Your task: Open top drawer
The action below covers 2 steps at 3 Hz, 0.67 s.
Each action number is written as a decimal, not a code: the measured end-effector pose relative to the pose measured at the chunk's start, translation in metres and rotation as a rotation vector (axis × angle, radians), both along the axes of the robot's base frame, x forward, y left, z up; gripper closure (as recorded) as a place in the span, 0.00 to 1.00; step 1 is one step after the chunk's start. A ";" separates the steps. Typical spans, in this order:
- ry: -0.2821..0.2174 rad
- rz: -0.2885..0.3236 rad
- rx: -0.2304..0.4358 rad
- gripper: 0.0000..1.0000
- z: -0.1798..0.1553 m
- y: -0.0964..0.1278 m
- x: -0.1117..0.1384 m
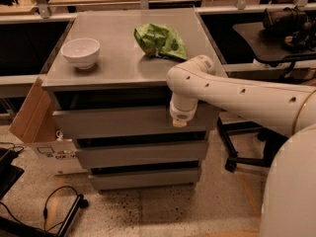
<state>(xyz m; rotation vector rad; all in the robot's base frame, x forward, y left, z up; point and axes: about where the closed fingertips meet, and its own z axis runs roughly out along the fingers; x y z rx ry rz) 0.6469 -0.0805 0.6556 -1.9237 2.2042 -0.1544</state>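
Claw at the end of the white arm, pointing downward, tip set against the lower part of a grey front panel. Spread or pressed together: cannot tell from this angle. Nothing seen pinched.

Directly behind and under the tip: the top drawer, touching the claw or very nearly so. Long axis of its front running side to side, stretching far to the left of the claw and only a short way to the right, so contact well off-centre, toward the right end. No handle to be seen. Just above the claw, a dark gap between the panel's top edge and the tabletop. Panel looking wider than the two lower drawers beneath the claw, so probably standing a little way out already.

Judged step: catching the top edge, then drawing it out. Pull needed straight outward, across the long axis, toward the robot's own body. Risk from the off-centre hold: a skewed, binding drawer, so worth keeping the pull square. Only one arm here, hence no choice of nearer side.

Above and behind the claw, on the tabletop: green bag. Up and far to the left: white bowl. Far left, about level with the claw: cardboard box.
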 end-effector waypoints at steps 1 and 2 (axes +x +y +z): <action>0.000 0.000 0.000 0.79 0.004 0.000 0.000; 0.000 0.000 0.000 0.56 0.004 0.000 0.000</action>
